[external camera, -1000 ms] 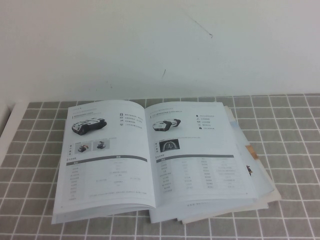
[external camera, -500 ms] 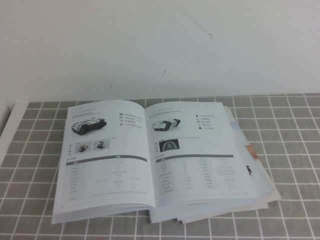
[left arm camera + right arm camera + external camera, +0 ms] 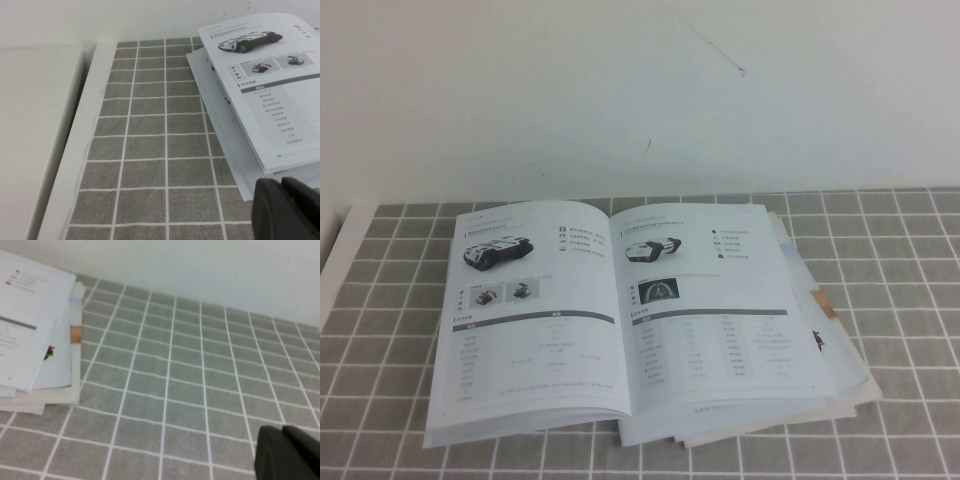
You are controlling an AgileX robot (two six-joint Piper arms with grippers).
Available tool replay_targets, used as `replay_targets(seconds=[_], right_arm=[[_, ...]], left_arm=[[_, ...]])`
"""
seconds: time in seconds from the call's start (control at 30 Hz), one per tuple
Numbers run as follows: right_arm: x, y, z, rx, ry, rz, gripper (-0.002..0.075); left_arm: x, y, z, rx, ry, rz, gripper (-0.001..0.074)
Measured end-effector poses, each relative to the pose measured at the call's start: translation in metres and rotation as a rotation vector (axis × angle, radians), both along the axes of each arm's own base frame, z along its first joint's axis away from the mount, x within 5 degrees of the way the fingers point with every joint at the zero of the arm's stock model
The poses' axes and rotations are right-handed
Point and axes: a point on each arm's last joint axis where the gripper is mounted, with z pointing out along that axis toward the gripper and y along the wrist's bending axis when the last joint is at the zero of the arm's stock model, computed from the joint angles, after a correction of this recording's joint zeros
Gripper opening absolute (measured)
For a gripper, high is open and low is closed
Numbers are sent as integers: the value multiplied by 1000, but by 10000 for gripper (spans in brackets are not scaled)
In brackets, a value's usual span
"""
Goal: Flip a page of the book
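So, book (image 3: 620, 320) as the landmark: it lies open and flat on the grey grid-pattern cloth (image 3: 900, 300), on top of a loose stack of other booklets (image 3: 820, 350) that fan out past its right and near edges.

Left of the book: bare cloth, then a white table edge (image 3: 75, 150) and a white surface beyond it. The left gripper (image 3: 287, 210) only shows in the left wrist view, as a dark shape just off the book's left near corner, above the cloth and not touching the paper. Its two dark fingers sit pressed together with a thin seam between them, so closed on nothing.

On the book itself: the left leaf shows a black tracked robot vehicle photo, two small pictures and a grey-lined table. The page (image 3: 715, 310) on the right side of the spine lies flat, with a black-and-white vehicle photo, a small dark picture and a table below. No lift at any corner.

Right of the book: stack edges, one with an orange patch, then open cloth. The right gripper (image 3: 287, 452) is well to the right of the stack, well above the cloth, touching nothing; its fingers are fully closed and empty.
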Motion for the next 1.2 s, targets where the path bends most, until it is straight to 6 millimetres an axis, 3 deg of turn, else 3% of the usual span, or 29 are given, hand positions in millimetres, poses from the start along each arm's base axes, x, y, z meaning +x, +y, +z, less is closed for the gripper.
replay_targets(seconds=[0.13, 0.37, 0.73, 1.2], right_arm=[[1, -1, -20, 60, 44, -46, -1], [1, 0, -21, 92, 51, -48, -1], [1, -1, -23, 294, 68, -127, -2], [0, -4, -23, 313, 80, -168, -2]], left_arm=[[0, 0, 0, 0, 0, 0, -3], [0, 0, 0, 0, 2, 0, -3], [0, 0, 0, 0, 4, -1, -3], [0, 0, 0, 0, 3, -1, -3]])
